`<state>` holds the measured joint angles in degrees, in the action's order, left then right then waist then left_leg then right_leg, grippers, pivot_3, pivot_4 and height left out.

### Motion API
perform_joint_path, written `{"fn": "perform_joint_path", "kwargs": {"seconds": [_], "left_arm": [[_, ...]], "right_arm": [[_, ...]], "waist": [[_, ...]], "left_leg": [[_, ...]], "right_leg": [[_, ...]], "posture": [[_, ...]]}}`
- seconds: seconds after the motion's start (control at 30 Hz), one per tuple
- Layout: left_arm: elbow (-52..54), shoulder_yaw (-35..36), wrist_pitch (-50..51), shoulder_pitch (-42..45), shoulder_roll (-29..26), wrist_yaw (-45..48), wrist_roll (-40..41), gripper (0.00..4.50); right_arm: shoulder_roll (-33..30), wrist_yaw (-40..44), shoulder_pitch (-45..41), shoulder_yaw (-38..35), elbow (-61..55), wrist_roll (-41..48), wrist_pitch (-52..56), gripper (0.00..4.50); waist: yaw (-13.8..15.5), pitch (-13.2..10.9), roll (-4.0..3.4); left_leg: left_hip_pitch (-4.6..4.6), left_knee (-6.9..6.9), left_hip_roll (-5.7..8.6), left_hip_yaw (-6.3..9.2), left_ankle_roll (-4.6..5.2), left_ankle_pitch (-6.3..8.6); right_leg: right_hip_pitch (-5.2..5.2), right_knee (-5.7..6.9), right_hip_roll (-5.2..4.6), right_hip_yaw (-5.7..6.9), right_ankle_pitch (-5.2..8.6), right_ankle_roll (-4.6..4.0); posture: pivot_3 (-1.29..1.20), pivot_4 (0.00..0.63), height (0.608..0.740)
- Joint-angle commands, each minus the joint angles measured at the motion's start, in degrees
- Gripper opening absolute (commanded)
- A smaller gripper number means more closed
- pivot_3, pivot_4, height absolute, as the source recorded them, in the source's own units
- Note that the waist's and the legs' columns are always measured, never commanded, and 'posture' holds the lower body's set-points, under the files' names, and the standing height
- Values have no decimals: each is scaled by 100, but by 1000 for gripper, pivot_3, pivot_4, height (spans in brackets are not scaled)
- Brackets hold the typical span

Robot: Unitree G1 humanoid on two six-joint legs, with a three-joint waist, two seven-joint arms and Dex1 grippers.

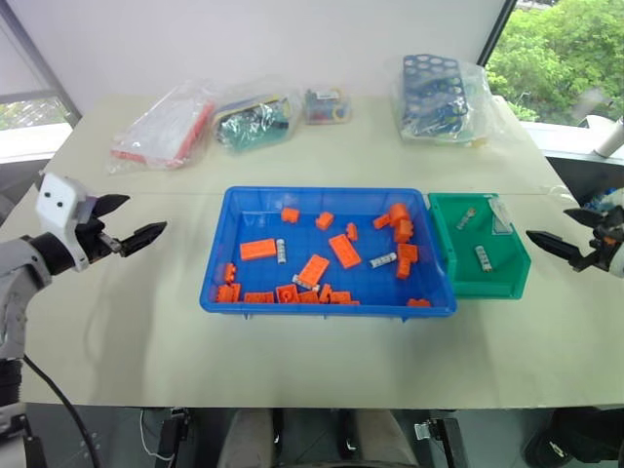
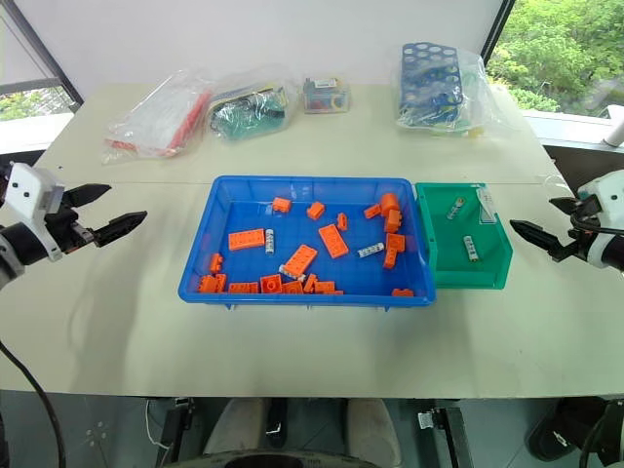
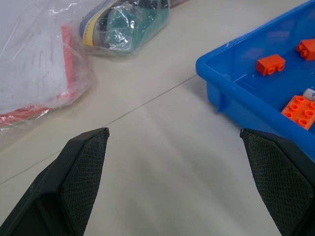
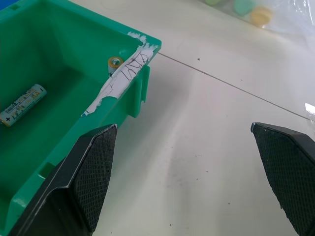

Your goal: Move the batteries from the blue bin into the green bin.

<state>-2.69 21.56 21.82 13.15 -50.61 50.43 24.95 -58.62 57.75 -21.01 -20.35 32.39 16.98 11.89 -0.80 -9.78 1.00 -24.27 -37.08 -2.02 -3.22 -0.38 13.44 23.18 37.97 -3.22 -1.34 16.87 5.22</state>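
A: On the table, near its middle, sits the blue bin. Where are the batteries?

B: Three lie inside it, mixed with the orange bricks. One battery is toward the bin's right edge. One is left of the middle. One is close to the front edge.

A: And the green bin?

B: It touches the blue bin's right edge. Two batteries already lie in it.

A: What are the robot's hands doing?

B: The left gripper hangs over the table's left side, well apart from the blue bin. Its fingers are spread wide and hold nothing. The right gripper hangs just past the green bin's right edge. It is spread wide and empty too.

A: Which hand should go next?

B: I think the right one. The battery by the right edge lies to its left, across the green bin. That battery's long side runs almost left to right, tilted a little. So the fingers should close across it from front and back.
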Motion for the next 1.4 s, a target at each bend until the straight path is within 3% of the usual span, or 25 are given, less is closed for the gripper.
{"fn": "perform_joint_path", "kwargs": {"seconds": [0.03,0.3,0.53,0.8,0.9,1.03,1.27,1.4], "left_arm": [[53,175,-73,174,11,-160,30,4500],[-45,100,151,393,24,-153,168,4500],[529,-47,348,253,96,-5,311,4500],[1703,-180,1135,106,-304,862,1127,4500],[1995,-300,1314,99,-554,1286,1371,4500],[2027,-433,1319,179,-675,1476,1384,4500],[1949,-542,1232,239,-673,1523,1270,4500],[1926,-608,1159,224,-649,1496,1174,4500]], "right_arm": [[-113,-63,-42,-118,-64,-6,-96,4480],[-110,-108,58,-220,-122,114,95,4480],[-175,-199,-133,-120,-262,43,194,4480],[31,209,-1007,374,-2835,1297,2356,4480],[581,-67,-1561,1123,-3774,1579,3125,4480],[1598,-514,-2201,2111,-4164,1493,3620,4480],[3163,-1347,-2698,3729,-3586,727,4206,4480],[3767,-1568,-2836,3908,-3127,624,4421,4480]], "waist": [[0,0,0],[-5,0,0],[-6,0,0],[-44,-5,-9],[-46,-5,-7],[-8,-6,-8],[12,-5,-3],[-8,-5,-2]], "left_leg": [[0,0,0,0,0,0],[0,-1,3,-2,0,0],[0,-2,3,-3,0,0],[-1,0,-5,0,0,0],[-1,0,-8,4,0,0],[-5,-1,-4,5,0,0],[-26,-5,7,7,1,0],[-25,-7,11,4,1,0]], "right_leg": [[0,0,0,0,0,0],[0,1,0,0,-1,2],[0,1,1,0,-1,2],[6,7,3,-3,-1,1],[7,6,1,-2,0,-1],[10,5,-5,0,2,-3],[24,6,-6,7,1,-2],[24,7,-8,8,0,-1]], "posture": [[0,150,739],[0,150,739],[0,150,739],[0,150,739],[0,150,739],[0,150,739],[0,150,739],[0,150,739]]}}
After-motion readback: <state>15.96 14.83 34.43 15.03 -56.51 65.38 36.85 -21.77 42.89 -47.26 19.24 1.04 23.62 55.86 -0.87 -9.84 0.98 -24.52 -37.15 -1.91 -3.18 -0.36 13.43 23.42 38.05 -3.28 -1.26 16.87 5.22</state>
